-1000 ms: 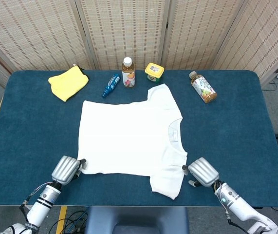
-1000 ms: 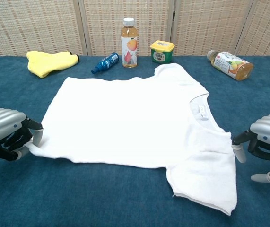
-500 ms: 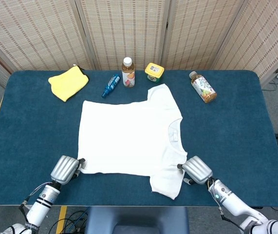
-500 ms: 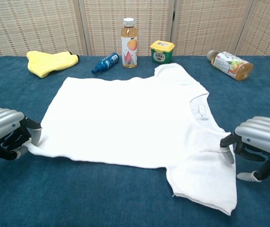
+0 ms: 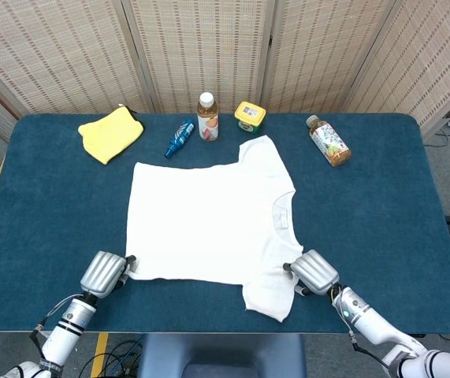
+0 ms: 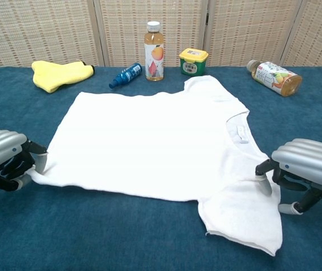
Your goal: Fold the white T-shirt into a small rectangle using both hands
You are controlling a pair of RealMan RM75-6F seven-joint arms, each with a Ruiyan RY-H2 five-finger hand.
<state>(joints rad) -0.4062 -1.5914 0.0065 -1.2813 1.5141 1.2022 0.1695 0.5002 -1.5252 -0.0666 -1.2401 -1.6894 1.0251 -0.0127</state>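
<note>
Left hand point(image 6: 3, 161) at shirt point(image 5: 209, 220) hem corner, fingers curled on edge; firm hold, cannot tell. Right hand point(image 6: 304, 169) at near sleeve, fingertip touching cloth, no grip visible yet. Shirt flat, mid tabletop point(image 5: 382, 220). Judgement: secure both near corners before lifting, raise evenly, carry edge toward far side. Bottles point(image 5: 207, 116), yellow cloth point(image 5: 110, 132) beyond; keep fold short of them.

— Can any label be read?
— No. The upright bottle point(image 6: 154, 51) carries a fruit picture, the yellow-lidded tub point(image 6: 193, 61) a pale sticker, the lying bottle point(image 6: 274, 77) at far right a printed wrapper, the blue bottle point(image 6: 125, 75) small print; all too small to read.
</note>
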